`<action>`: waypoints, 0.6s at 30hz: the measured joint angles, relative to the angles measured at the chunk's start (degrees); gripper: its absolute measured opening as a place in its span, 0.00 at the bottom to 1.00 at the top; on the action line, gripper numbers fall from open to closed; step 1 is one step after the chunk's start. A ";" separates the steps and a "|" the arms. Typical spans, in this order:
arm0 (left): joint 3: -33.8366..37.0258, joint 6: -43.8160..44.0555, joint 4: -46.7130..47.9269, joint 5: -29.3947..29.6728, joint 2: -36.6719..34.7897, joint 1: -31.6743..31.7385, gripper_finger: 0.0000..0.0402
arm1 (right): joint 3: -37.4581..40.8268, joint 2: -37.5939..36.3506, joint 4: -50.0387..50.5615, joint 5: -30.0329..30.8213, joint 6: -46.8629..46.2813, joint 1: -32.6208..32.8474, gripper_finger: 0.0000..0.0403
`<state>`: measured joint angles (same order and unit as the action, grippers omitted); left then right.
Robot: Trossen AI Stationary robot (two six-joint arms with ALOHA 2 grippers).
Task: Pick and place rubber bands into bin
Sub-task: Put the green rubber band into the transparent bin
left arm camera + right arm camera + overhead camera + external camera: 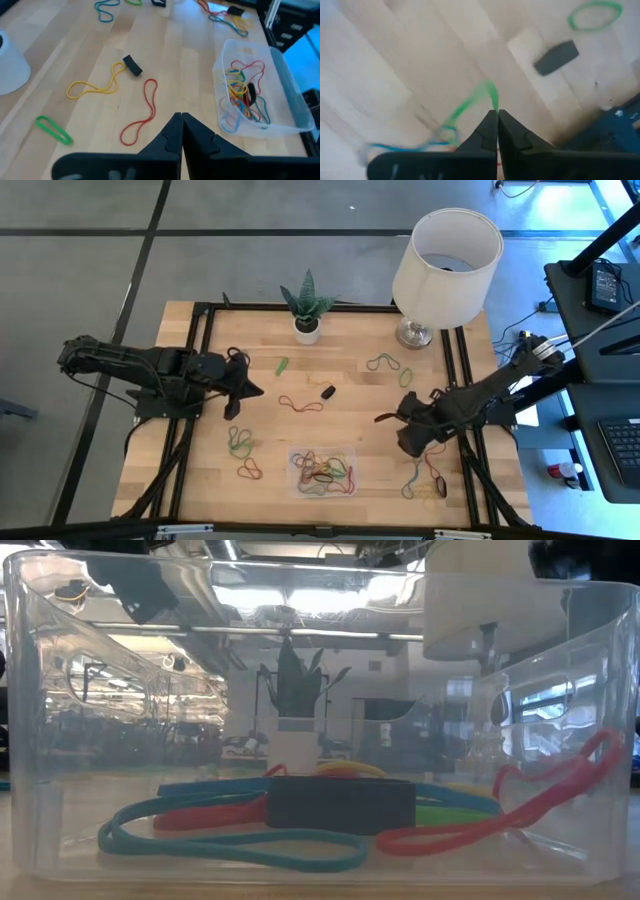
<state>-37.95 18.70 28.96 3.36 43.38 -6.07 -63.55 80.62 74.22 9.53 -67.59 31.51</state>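
The clear bin stands near the table's near edge and holds several coloured rubber bands and a black chunk. Loose bands lie on the wood: a red one, a green one, a pair and a pile. My right gripper is right of the bin, shut on a green band. My left gripper is over the table's left part, shut and holding nothing. A red band lies in front of it. My right gripper pinches the green rubber band between its two fingertips, at one end of the loop. The rest of the band trails away from the tips, drawn out thin. A blue band shows by its far end; whether the two are tangled, I cannot tell.
A white lamp and a small potted plant stand along the far edge. A black chunk lies mid-table, also seen in the left wrist view. Yellow and green bands lie ahead of the left gripper.
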 joint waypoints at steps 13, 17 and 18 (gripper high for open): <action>-0.02 -6.28 -0.51 0.00 0.00 0.00 0.00 | -35.43 25.37 3.24 9.42 -1.72 -1.05 0.00; -0.02 -6.45 -0.51 -0.02 0.00 0.00 0.00 | -48.65 36.28 2.56 11.87 2.07 -2.42 0.00; -0.02 -6.45 -0.49 -0.02 0.00 0.00 0.00 | -51.63 38.89 2.25 12.19 3.27 -2.84 0.00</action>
<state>-37.98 12.25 28.47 3.33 43.38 -6.07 -115.18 119.51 76.48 21.73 -64.32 28.68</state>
